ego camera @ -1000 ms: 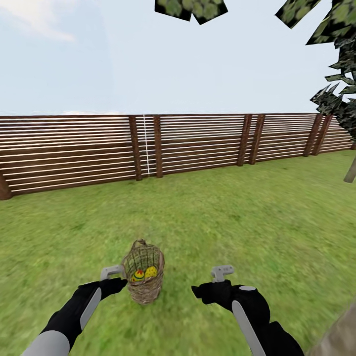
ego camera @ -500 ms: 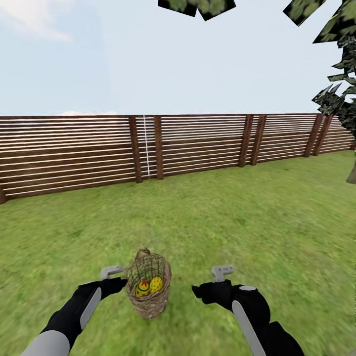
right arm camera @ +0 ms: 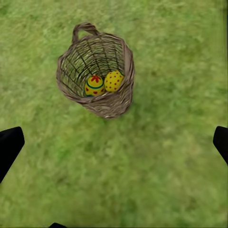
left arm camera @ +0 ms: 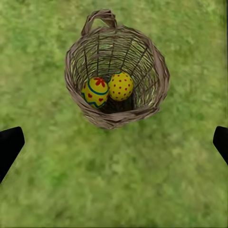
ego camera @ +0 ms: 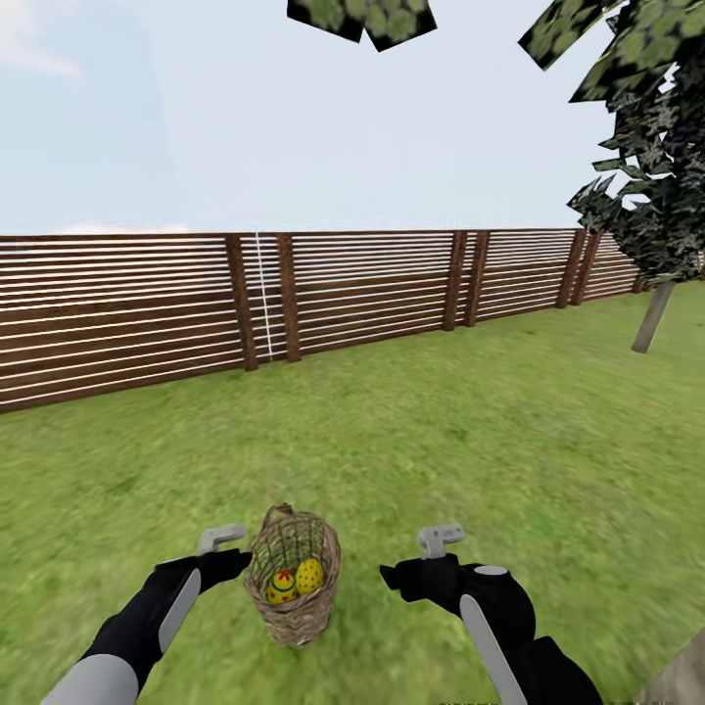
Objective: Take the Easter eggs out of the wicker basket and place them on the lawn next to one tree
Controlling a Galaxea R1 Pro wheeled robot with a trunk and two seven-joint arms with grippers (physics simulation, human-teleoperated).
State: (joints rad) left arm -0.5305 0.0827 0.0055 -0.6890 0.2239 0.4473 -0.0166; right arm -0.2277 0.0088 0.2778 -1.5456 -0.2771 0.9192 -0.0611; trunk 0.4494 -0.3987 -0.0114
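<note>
The wicker basket [ego camera: 294, 580] stands on the lawn [ego camera: 411, 441] just ahead of me, between my two arms. Two yellow Easter eggs lie inside it: one with a red flower and blue-green bands [left arm camera: 95, 91], one with red dots [left arm camera: 121, 86]. In the right wrist view the same pair [right arm camera: 103, 82] rests against the basket's [right arm camera: 96, 70] near wall. My left gripper [ego camera: 223, 539] hangs open just left of the rim, its dark fingertips [left arm camera: 9, 146] spread wide. My right gripper [ego camera: 441, 537] is open too, a short way right of the basket. A grey-brown tree trunk [ego camera: 681, 676] cuts the lower right corner.
A brown slat fence [ego camera: 343, 294] closes the lawn at the back. A thin-trunked tree [ego camera: 651, 318] with dark foliage stands at the far right by the fence. Dark green leaves [ego camera: 362, 18] hang overhead. Open grass lies ahead and to the right.
The camera has swung right and edged forward: fence and thin tree slid left, the basket sits lower and nearer in view. Both arms keep the same pose, grippers still open.
</note>
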